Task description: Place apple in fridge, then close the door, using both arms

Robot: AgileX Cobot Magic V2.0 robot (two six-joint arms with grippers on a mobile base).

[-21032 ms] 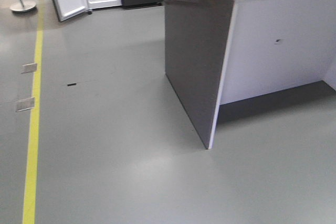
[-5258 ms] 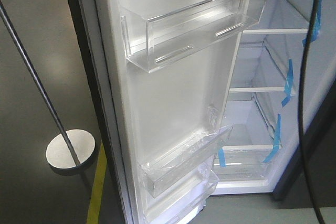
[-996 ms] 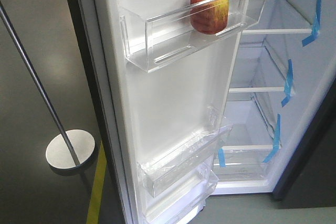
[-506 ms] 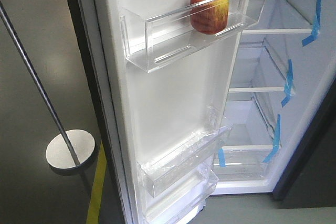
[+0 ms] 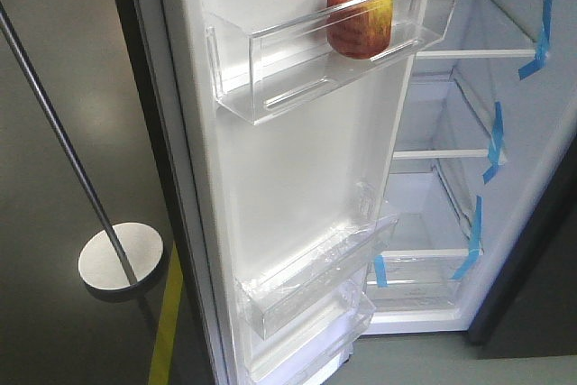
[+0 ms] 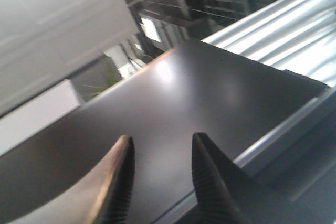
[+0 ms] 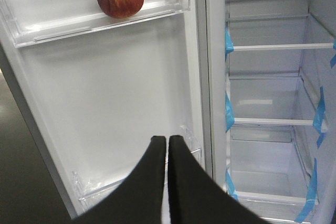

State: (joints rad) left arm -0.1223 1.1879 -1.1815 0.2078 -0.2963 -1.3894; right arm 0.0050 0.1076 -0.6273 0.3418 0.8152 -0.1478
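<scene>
Grey floor (image 5: 54,69) surrounds the open fridge (image 5: 451,187). Apple (image 5: 359,20) rests in the upper clear bin (image 5: 270,78) of the door (image 5: 297,169), walled against rolling. Right pincer (image 7: 168,139), pressed together and empty, faces it; left pincer (image 6: 161,141), spread apart, faces a dark panel (image 6: 199,87), probably the door's outside, placed for pushing.

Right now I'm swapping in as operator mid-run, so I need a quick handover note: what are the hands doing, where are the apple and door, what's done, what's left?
The left hand is open and empty, facing a dark glossy panel, probably the door's outer face; contact unclear.
The right hand is shut and empty, pointing at the door's white inner side.
The apple sits in the upper door bin.
The door of the fridge stands wide open.
Done: apple placed. Left: close the door.
</scene>
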